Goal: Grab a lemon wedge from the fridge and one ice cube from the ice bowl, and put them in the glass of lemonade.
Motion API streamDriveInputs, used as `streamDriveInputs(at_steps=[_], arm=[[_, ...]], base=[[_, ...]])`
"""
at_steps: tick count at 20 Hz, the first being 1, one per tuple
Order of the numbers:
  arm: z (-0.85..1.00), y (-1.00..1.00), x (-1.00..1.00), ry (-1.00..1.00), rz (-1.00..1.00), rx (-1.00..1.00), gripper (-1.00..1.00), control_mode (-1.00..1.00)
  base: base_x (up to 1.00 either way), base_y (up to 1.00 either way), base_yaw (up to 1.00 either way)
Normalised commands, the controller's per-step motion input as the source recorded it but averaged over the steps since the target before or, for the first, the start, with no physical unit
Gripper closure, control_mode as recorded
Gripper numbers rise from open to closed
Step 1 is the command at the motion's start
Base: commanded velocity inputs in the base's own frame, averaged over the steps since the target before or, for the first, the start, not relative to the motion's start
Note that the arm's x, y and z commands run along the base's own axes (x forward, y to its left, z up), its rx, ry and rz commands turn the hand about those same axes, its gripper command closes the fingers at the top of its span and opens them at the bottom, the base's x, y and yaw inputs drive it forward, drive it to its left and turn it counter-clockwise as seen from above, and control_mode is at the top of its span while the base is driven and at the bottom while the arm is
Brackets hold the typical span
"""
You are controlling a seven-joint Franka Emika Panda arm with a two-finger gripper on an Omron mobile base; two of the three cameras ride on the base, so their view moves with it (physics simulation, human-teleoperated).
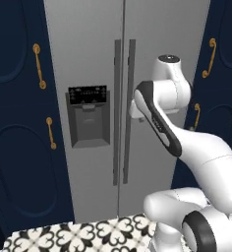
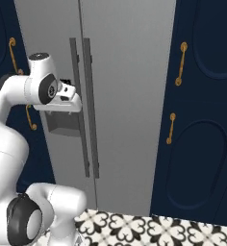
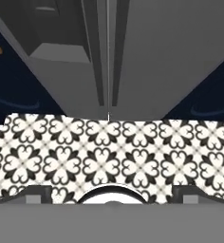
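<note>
Closed fridge (image 1: 93, 59) doors blocking the way in, two dark bar handles (image 1: 124, 110) side by side at the seam, navy cabinets (image 1: 19, 123) flanking, open patterned floor (image 3: 109, 152) below.

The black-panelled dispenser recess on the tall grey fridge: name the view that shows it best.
The left base view: the dispenser recess faces the camera unobstructed on the tall grey two-door fridge's left door. In the right base view the arm covers most of it. The hand view catches just its lower part, from above.
</note>
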Motion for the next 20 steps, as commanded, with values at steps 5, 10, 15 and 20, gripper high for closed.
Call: streamDriveInputs(at_steps=[5, 10, 15, 20], arm=[[0.33, -0.07, -0.04, -0.3, 0.0, 0.02, -1.0, -1.0], [0.31, -0.22, 0.9, -0.22, 0.0, 0.06, -1.0, -1.0], [-0.03, -0.09, 0.93, -0.19, 0.06, 0.0, -1.0, -1.0], [-0.14, -0.03, 0.99, -0.07, 0.09, 0.0, -1.0, -1.0]], base=[[0.0, 0.0, 0.0], [0.0, 0.0, 0.0], [0.0, 0.0, 0.0], [0.0, 0.0, 0.0]])
